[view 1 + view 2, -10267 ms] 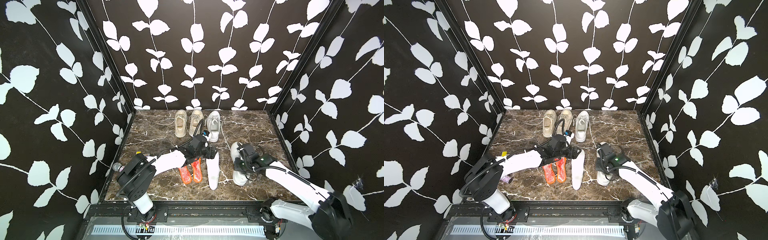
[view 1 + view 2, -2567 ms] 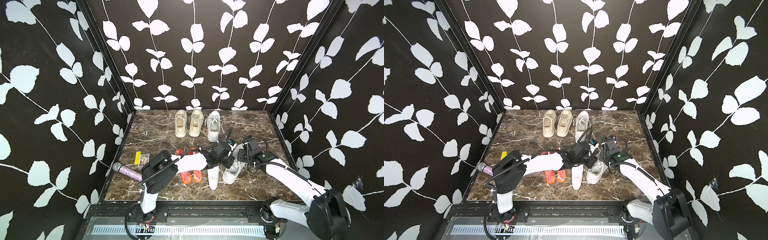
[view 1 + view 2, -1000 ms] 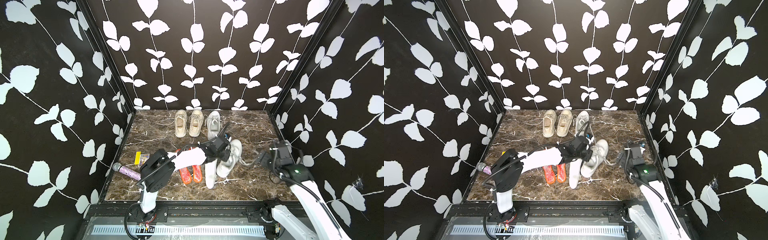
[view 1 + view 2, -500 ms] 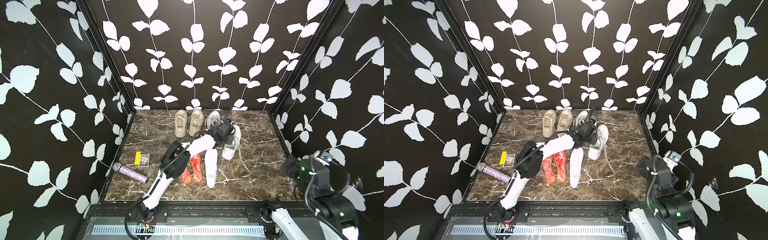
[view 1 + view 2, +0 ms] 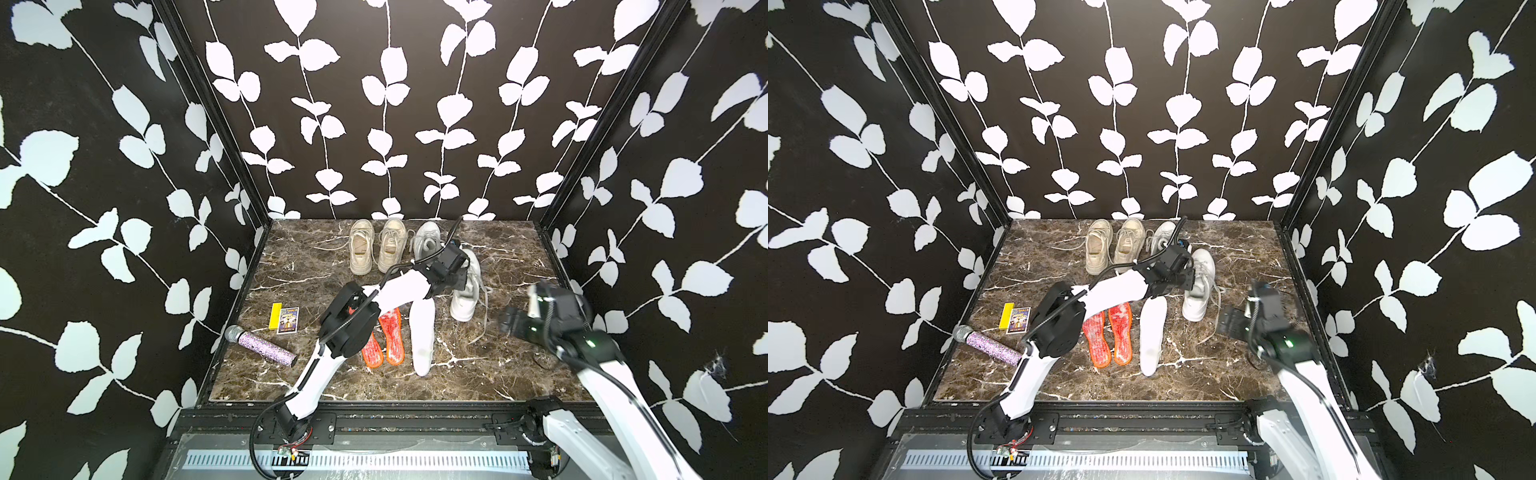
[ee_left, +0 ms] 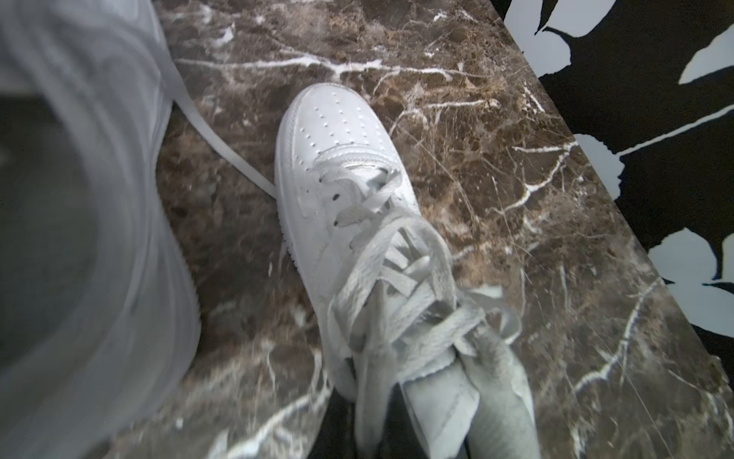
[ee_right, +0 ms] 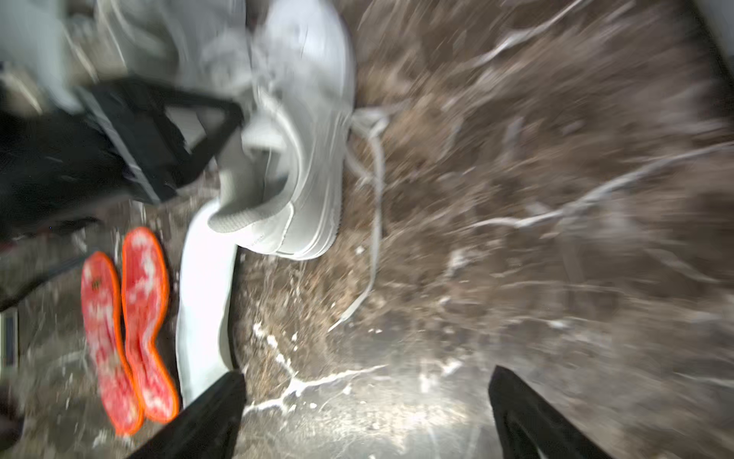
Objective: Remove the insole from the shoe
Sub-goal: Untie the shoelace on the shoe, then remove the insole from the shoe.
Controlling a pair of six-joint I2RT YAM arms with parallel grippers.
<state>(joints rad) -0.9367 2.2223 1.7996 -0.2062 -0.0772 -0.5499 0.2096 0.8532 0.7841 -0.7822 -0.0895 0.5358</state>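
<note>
The white shoe [image 5: 467, 286] [image 5: 1200, 291] stands right of centre on the marble table, toe toward the back wall. My left gripper [image 5: 456, 277] [image 6: 369, 417] is shut on its lace and tongue at the shoe's opening. A white insole [image 5: 422, 332] [image 7: 204, 302] lies flat on the table in front of the shoe, its far end at the heel. My right gripper [image 5: 513, 326] [image 7: 365, 397] hovers open over the table's right side, nothing between its fingers [image 7: 214, 405].
Two orange insoles [image 5: 390, 336] lie left of the white one. Two beige shoes [image 5: 360, 247] and a pale grey shoe [image 5: 427, 241] line the back. A purple microphone [image 5: 259, 345] and a yellow card box [image 5: 284, 319] lie at the left. Patterned walls enclose three sides.
My left gripper has drawn the white shoe toward the back of the table, away from the white insole. The right arm swung off to the right and has come back over the table.
</note>
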